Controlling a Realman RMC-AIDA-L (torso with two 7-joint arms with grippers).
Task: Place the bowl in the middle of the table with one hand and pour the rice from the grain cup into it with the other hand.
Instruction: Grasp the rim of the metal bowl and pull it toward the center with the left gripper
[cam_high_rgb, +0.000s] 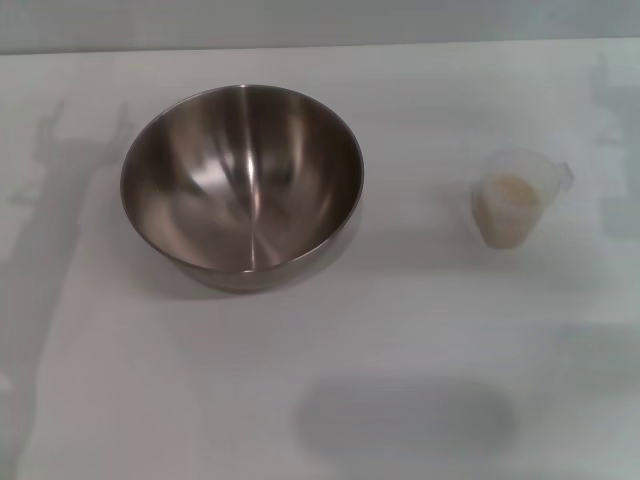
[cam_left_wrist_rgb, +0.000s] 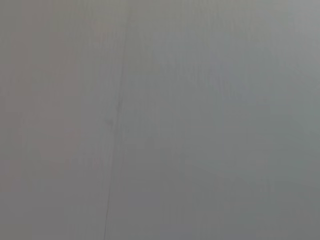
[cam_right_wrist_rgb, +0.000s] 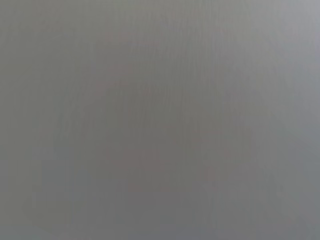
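The shiny steel bowl stands upright and empty on the white table, left of centre in the head view. The small clear grain cup stands upright to the right, with its small handle toward the far right. It holds cream-coloured rice. Bowl and cup are well apart. Neither gripper shows in any view. Both wrist views show only a plain grey surface.
The table's far edge runs along the top of the head view. Soft shadows lie on the table at the left, the right and the front middle.
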